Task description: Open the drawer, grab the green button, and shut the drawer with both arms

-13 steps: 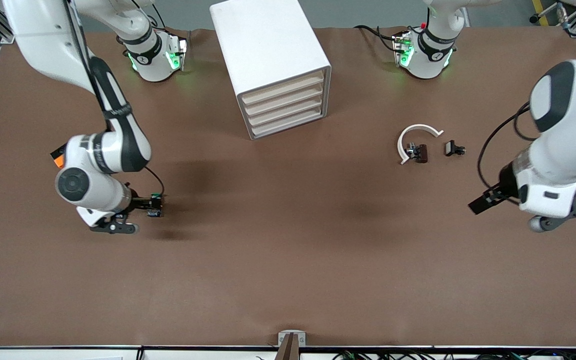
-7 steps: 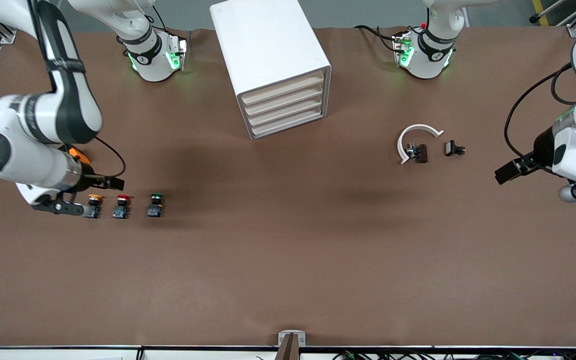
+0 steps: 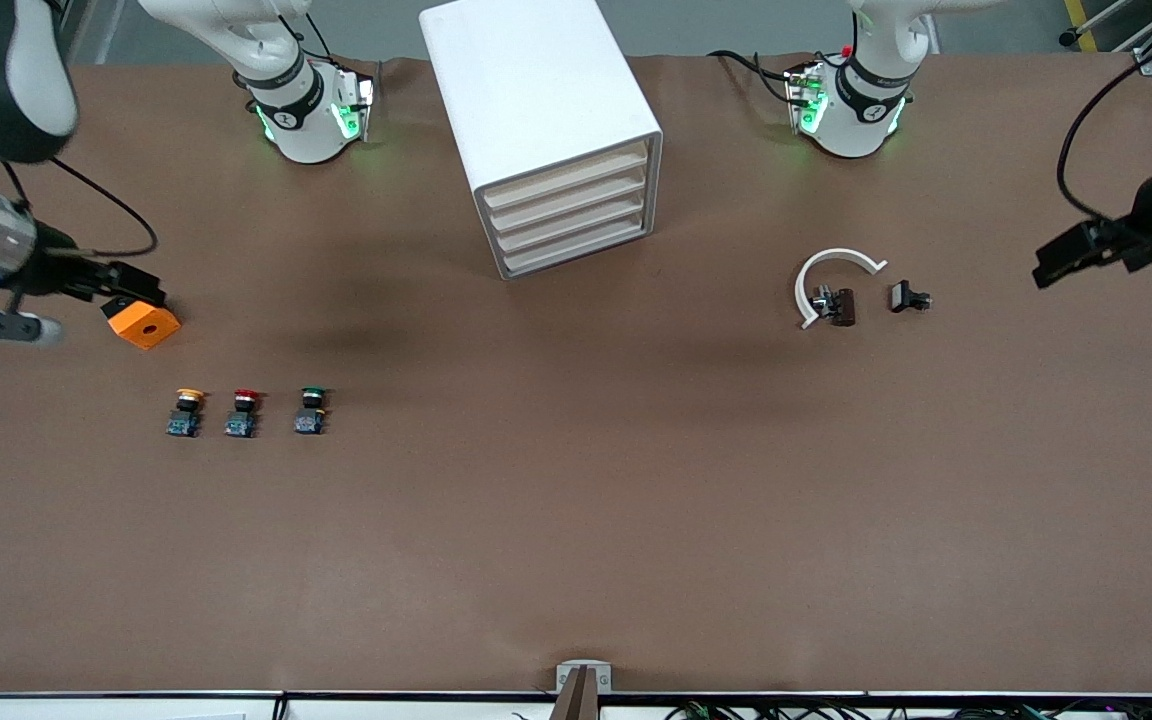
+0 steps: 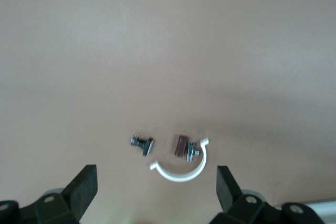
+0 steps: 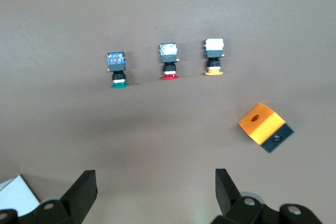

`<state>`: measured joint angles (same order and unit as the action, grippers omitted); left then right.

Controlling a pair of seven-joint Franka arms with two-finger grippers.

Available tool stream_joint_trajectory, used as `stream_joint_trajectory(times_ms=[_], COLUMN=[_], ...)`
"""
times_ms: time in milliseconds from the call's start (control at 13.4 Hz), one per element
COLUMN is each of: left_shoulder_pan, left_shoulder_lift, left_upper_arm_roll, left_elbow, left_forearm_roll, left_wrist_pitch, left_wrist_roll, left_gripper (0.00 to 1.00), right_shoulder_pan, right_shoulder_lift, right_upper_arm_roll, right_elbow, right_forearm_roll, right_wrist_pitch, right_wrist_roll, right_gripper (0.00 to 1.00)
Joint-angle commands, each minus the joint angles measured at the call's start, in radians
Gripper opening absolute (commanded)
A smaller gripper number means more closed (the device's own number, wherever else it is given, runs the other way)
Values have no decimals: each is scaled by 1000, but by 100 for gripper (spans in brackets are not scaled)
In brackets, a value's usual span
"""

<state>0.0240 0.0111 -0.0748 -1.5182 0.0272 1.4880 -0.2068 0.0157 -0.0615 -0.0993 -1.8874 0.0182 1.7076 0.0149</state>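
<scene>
Both arms are up at the edges, nothing gripped. The right claw [image 5: 156, 192] hangs spread wide over the right arm's end of the surface [image 3: 576, 520], high above and off to one side of the orange block [image 3: 142, 324]. The left claw [image 4: 156, 187] is just as wide, high over the left arm's end, looking down on a white clip [image 3: 829, 283] and small black parts.

The cabinet [image 3: 541, 130] sits between the two bases, all four drawers shut; the lower drawer [image 3: 573, 247] hasn't been pulled. The green button [image 3: 310, 411] lies on the surface, cap pointing toward the bases, the end one of three in a row beside the red button [image 3: 242, 413] and yellow button [image 3: 184, 412]. It lies toward the middle of the surface from the right claw, so the right arm is clearly the nearer one.
</scene>
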Motion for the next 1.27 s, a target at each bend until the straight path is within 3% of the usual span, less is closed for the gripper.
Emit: stream_joint_trajectory(times_ms=[0, 374, 899, 1198], left_shoulder_pan=[-10, -1, -1, 1], left_shoulder_lift=[-69, -91, -99, -85], left_upper_arm_roll=[4, -2, -33, -25], left_elbow=[-65, -83, -86, -57], left_forearm_roll=[-15, -13, -10, 2], left_wrist_pitch=[-20, -23, -37, -41], left_wrist_roll=[23, 84, 83, 83], left_gripper=[100, 100, 100, 100], right_shoulder_pan=[-52, -60, -53, -33], right_shoulder_lift=[-70, -69, -167, -120], right_upper_arm_roll=[13, 20, 24, 26], right_elbow=[39, 214, 136, 208], right_forearm_roll=[-9, -14, -15, -15], right_wrist_pitch=[-93, -264, -209, -215], right_wrist_roll=[-46, -44, -43, -38], right_gripper=[100, 100, 100, 100])
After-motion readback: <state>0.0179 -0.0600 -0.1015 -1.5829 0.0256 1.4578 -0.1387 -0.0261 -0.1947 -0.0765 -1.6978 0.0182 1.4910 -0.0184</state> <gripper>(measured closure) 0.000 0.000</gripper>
